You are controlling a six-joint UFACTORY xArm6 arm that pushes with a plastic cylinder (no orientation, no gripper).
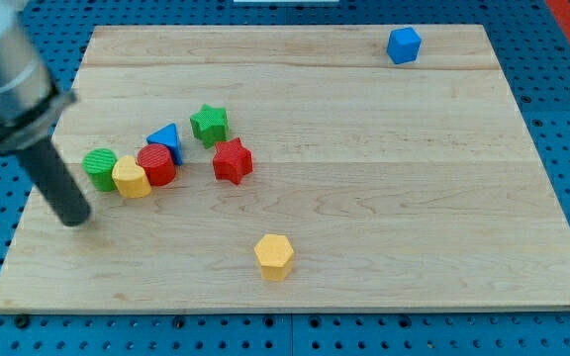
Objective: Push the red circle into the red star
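At left of centre, red circle [156, 164] wedged between yellow block [132, 178] and blue triangle [166, 139], red star [232, 160] just right, apart; my tip [75, 220] lower left, beyond yellow block, touching nothing, no claw fitted

Bright, even light; soft shadows; blurred arm at upper left.

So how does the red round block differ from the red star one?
The red circle is round and ridged; the red star has points. The red circle is packed against the yellow block and blue triangle; the red star stands apart to the view's right. My tip is nearer the red circle. Both are red and similar in size.
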